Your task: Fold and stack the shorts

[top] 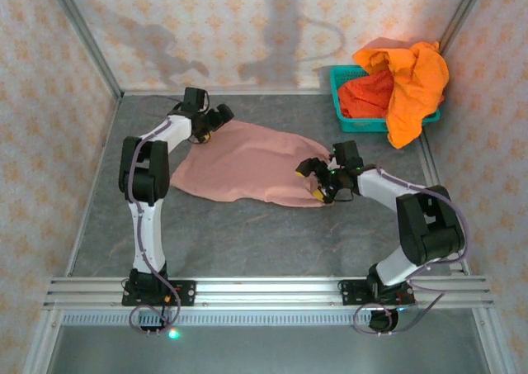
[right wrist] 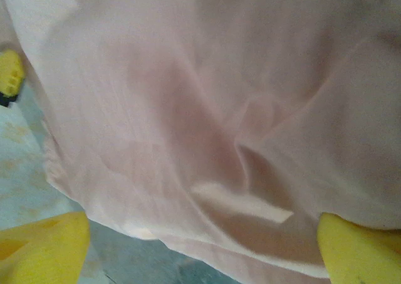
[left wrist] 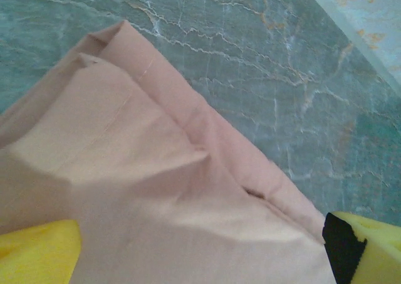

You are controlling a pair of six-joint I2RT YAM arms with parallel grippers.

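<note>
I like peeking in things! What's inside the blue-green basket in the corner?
Bright orange shorts are piled inside the basket and spill over its rim. They cover the bottom, so how many there are, or anything beneath them, cannot be seen.

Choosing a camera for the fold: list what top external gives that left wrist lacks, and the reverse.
Top external: the right gripper open at the pink shorts' right end, orange shorts heaped over the teal basket. Left wrist: the stitched hem along the pink shorts' edge, yellow fingertips close up. Both: pink shorts on the grey table, left gripper open at their far-left corner.
</note>
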